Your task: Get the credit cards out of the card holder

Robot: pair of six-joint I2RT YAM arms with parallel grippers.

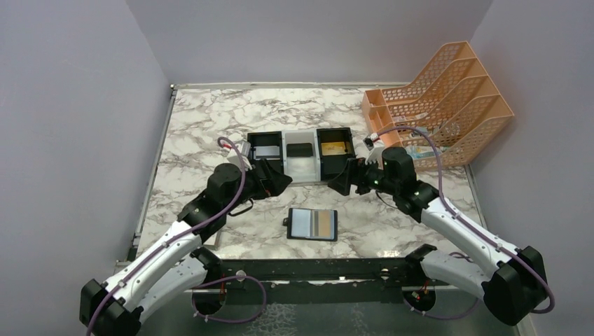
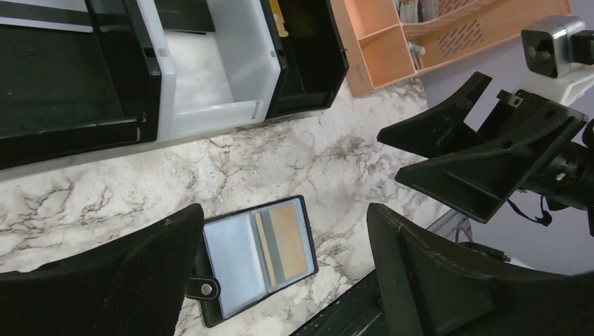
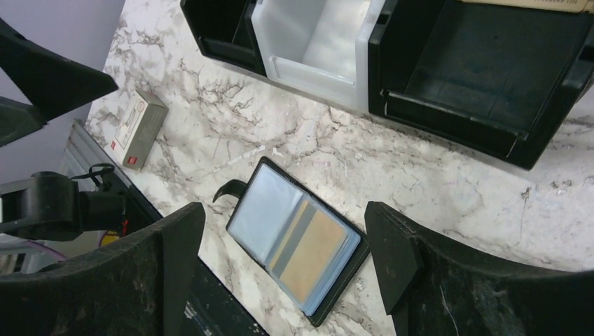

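**Top view: approach step, no card drawn yet.** The holder (image 1: 312, 225) is lying open and flat on the surface (image 1: 210, 126) at lower centre of the frame, with its tab pointing left. A gold-tan card (image 1: 324, 225) with a darker stripe is sitting in its right half. The left half is showing bluish-grey, and I cannot tell whether a card is lying in it.

I am holding my left pincer (image 1: 277, 178) and my right pincer (image 1: 341, 180) at mid-frame, above the holder in the picture, with their tips facing each other. Both are standing wide open and gripping nothing. Each wrist view is framing the holder between its spread jaws.

**Next move, as I judge it.** One pincer is going to have to pin the holder down while the other is coming in at the card's edge to slide it out. A thin card lying flush is offering little to pinch.

**Surroundings.** The tray (image 1: 302, 170) is standing just behind my pincers, and an orange rack (image 1: 441, 105) is standing at upper right. A white box (image 3: 140, 128) is lying at the left of the right wrist view. None of these is lying between the pincers and the holder.
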